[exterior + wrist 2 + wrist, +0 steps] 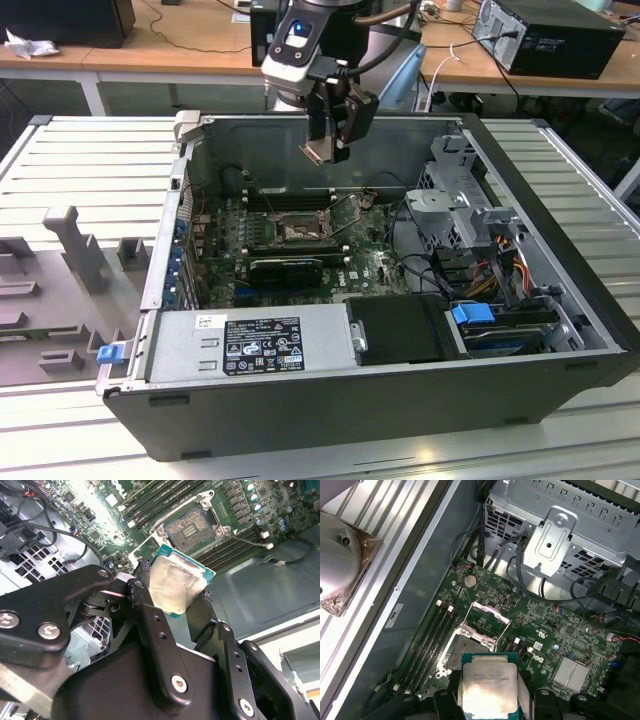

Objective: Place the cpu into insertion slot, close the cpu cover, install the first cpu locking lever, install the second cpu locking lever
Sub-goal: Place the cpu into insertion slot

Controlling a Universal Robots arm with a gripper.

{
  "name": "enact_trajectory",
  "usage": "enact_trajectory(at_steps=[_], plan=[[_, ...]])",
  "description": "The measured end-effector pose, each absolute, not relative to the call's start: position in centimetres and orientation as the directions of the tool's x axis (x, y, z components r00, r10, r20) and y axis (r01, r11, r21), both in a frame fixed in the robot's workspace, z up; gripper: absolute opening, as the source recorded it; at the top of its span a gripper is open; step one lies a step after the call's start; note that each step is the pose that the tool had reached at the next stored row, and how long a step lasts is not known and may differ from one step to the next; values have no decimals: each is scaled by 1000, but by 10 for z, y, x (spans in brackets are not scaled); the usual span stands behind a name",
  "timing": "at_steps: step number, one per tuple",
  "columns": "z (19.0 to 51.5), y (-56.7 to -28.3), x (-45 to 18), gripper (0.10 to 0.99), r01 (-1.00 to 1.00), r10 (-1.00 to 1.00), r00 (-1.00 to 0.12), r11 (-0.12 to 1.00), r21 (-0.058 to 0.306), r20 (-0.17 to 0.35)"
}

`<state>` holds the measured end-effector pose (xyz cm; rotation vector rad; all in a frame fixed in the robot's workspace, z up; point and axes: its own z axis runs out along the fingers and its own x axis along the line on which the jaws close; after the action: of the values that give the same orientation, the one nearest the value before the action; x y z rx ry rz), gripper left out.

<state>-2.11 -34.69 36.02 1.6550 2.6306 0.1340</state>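
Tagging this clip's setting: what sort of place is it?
Probably a robotics lab bench: an open PC case lies on a slatted metal table, wooden desks with cables and another computer stand behind, and the gripper holds the cpu over the motherboard.

The computer case [350, 415] is taken in whole by the exterior view, set above and well back from the insertion slot [298, 232] and facing down at a slant. In both wrist views the insertion slot [192, 527] [454, 652] is faced from near above, past the cpu [175, 582] [487, 690]. The slot and the board around it are shared by all three views.
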Motion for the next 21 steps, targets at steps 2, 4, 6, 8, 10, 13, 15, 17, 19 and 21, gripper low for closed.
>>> enact_trajectory(at_steps=[2,4,6,8,10,13,15,17,19,21], plan=[[360,-347,-21,529,904,907,-421,418,89,20],[360,-347,-21,529,909,912,-410,407,89,20],[360,-347,-21,529,913,916,-401,398,89,20],[360,-347,-21,529,918,920,-390,387,89,20],[360,-347,-21,529,924,927,-374,371,89,20],[360,-347,-21,529,934,937,-348,345,89,20],[360,-347,-21,529,939,942,-335,332,89,20],[360,-347,-21,529,945,948,-318,315,89,20],[359,-347,-21,529,954,958,-287,285,89,20],[359,-347,-21,529,959,962,-273,270,89,20]])
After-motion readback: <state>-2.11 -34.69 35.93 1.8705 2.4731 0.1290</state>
